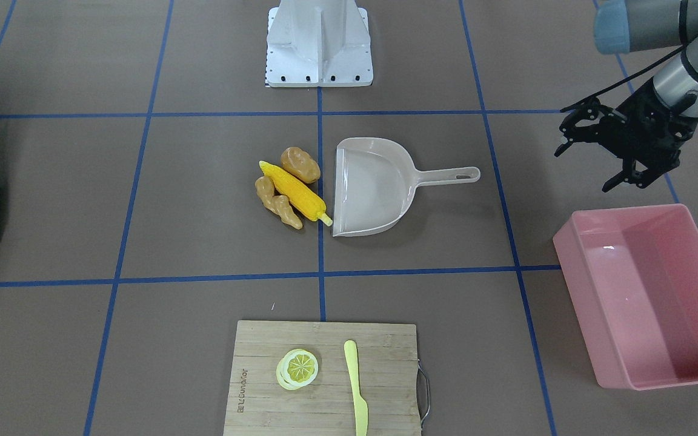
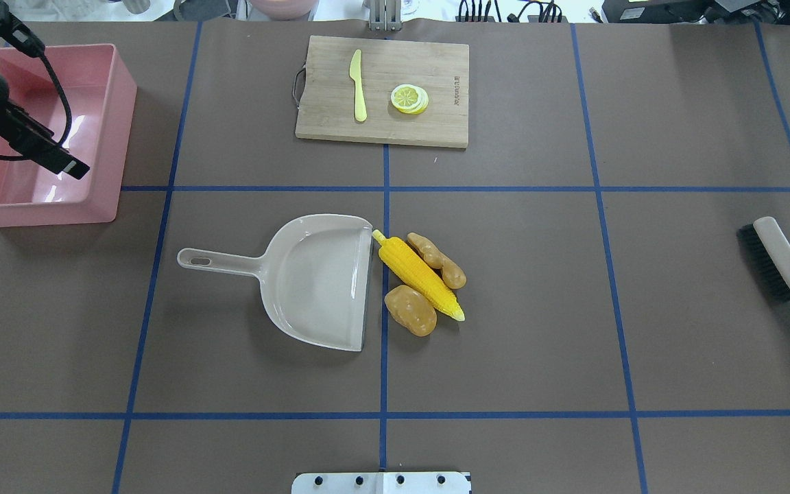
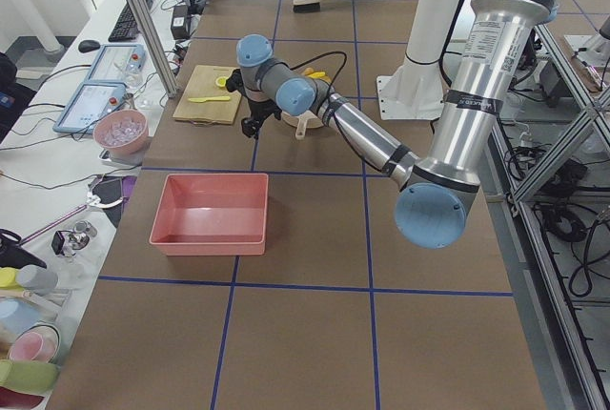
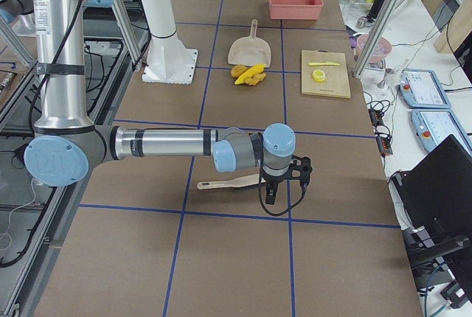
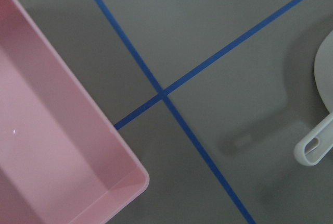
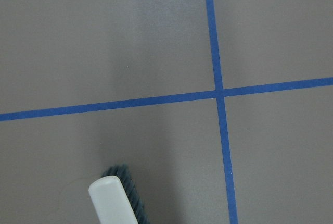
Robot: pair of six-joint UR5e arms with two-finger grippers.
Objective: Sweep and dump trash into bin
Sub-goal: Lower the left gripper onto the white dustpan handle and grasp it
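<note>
1. Opening step, by my read: nothing swept yet. The corn cob (image 2: 420, 277), ginger root (image 2: 437, 260) and potato (image 2: 410, 310) lie bunched on the tabletop (image 2: 573, 343). Seen from overhead, they're at 3 o'clock of the dustpan (image 2: 319, 281), right off its open lip, and the corn's stalk end looks to touch it
2. My left hand (image 1: 588, 160) hangs above the tabletop by a corner of the bin (image 1: 579, 290), fingers spread, holding nothing. The bin sits at 10 o'clock from the dustpan
3. My right hand (image 4: 284, 184) is out by the brush (image 2: 772, 261), far off at 3 o'clock. Only the side view catches it, and it's open
4. Next, I judge: left hand down onto the handle (image 2: 213, 261), which points to 9 o'clock, while the right takes the brush and pushes the pile toward 9 o'clock into the pan
5. Room looks generous, with bare tabletop from brush to pile and from handle to bin. The cutting board (image 2: 436, 130), with its lemon slice (image 2: 409, 98) and knife (image 2: 358, 86), lies well apart at 12 o'clock. The bin's walls are tall, so the loaded pan must clear the rim before tipping
</note>
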